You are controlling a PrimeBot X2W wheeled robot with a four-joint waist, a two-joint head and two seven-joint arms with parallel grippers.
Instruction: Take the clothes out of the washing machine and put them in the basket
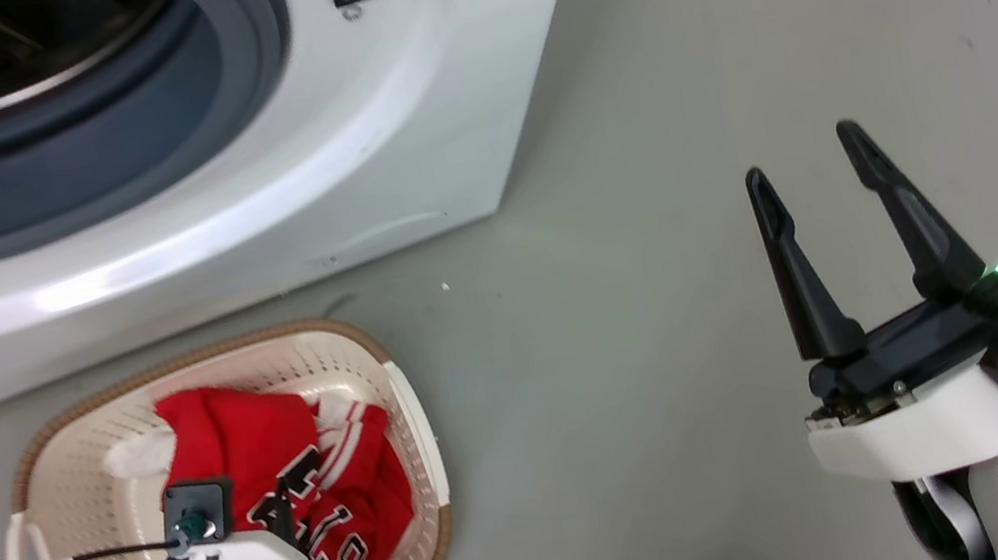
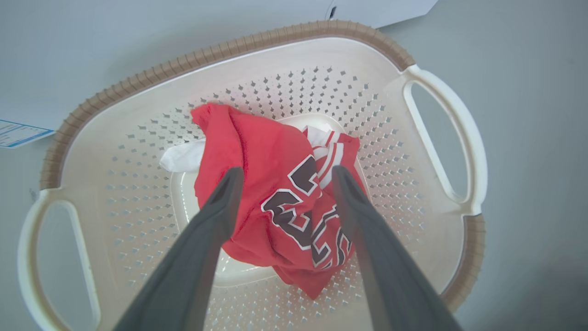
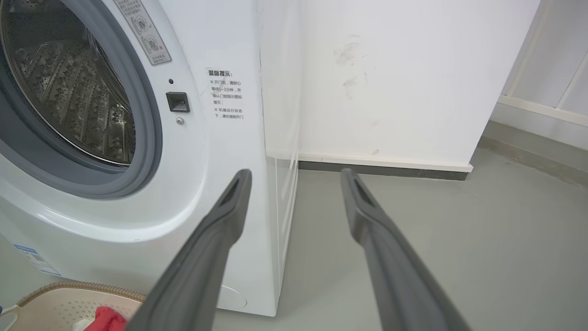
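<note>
Looking down in the head view, the red clothes (image 1: 231,436) lie in the basket (image 1: 245,339) at the lower left, the washing machine (image 1: 394,135) fills the upper left, and the right gripper (image 1: 802,151) at the lower right is wide open and empty. In the left wrist view the left gripper (image 2: 285,172) is wide open too, right over the clothes, and it hangs clear of the cloth and would not pull it out of the basket when it lifts. In the right wrist view the drum (image 3: 69,92) at the upper left is cut off, so more clothes may hide inside.
</note>
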